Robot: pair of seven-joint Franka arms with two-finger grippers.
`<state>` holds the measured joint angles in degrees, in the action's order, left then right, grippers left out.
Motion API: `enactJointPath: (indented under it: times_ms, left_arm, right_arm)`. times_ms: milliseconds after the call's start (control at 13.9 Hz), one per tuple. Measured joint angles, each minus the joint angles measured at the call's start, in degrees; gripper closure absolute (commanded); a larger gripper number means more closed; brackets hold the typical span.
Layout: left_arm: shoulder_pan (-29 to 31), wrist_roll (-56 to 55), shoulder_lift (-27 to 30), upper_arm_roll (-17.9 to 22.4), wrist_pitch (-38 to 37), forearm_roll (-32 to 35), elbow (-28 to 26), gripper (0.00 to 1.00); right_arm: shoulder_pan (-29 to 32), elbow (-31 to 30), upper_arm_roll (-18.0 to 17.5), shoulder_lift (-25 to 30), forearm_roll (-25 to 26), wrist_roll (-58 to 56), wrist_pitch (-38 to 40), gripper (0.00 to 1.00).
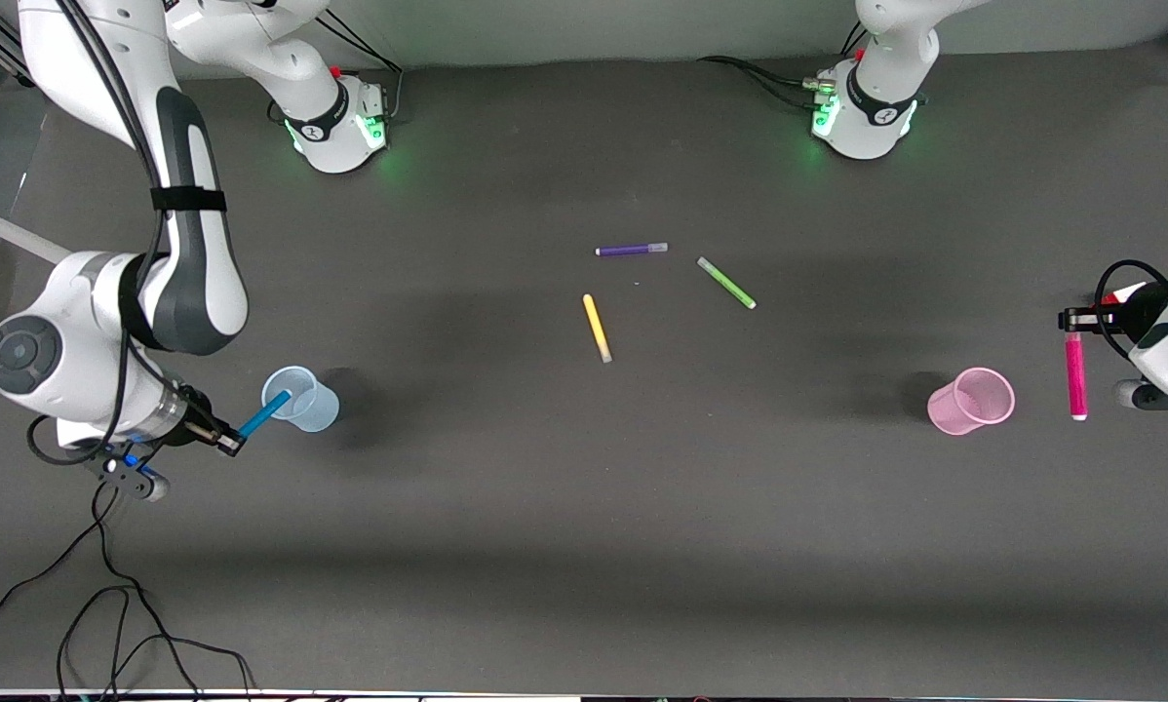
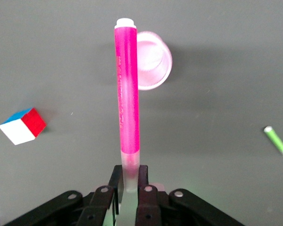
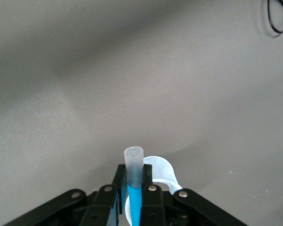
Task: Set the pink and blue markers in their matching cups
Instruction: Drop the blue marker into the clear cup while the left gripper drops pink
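My right gripper [image 1: 230,443] is shut on the pale end of the blue marker [image 1: 264,413]. The marker is tilted and its free end reaches into the mouth of the pale blue cup [image 1: 303,399]. The right wrist view shows the fingers clamped on the marker [image 3: 134,197] with the cup rim [image 3: 162,170] just past them. My left gripper [image 1: 1073,320] is shut on the pale cap of the pink marker [image 1: 1074,375], held in the air beside the pink cup [image 1: 972,400] and apart from it. The left wrist view shows the marker [image 2: 127,94] and the cup [image 2: 155,59].
A purple pen [image 1: 631,250], a green pen [image 1: 726,283] and a yellow pen [image 1: 597,328] lie mid-table. A small red, blue and white cube [image 2: 22,125] lies near the pink cup. Cables trail at the table's near edge toward the right arm's end [image 1: 106,604].
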<state>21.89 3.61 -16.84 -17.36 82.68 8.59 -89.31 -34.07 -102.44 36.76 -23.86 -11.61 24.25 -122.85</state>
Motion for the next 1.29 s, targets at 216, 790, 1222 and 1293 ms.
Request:
enactJointPath:
  times_ms: [216,790,1222,1293]
  left_arm:
    - [0.01,0.08,-3.72,-0.09,-5.11,1.2,1.73,1.0]
    - [-2.39,0.16,-21.23,-0.87,-15.12,2.15,14.11,1.0]
    - [-2.98,0.16,-25.24,-0.86,-15.84,4.15,15.89,1.0]
    - [-3.04,0.16,-25.4,-0.86,-15.91,4.6,15.9,1.0]
  right_arm:
    - [-8.97,-4.63,9.2,1.21,0.0,0.5,-4.1,1.0]
    - [-16.82,-14.46,13.96,1.21,0.01,3.34,-14.69,1.0]
    - [-18.17,-17.45,15.34,1.21,0.01,3.39,-18.15,0.01]
    - [-18.18,-17.51,15.35,1.21,0.04,3.39,-18.19,0.0]
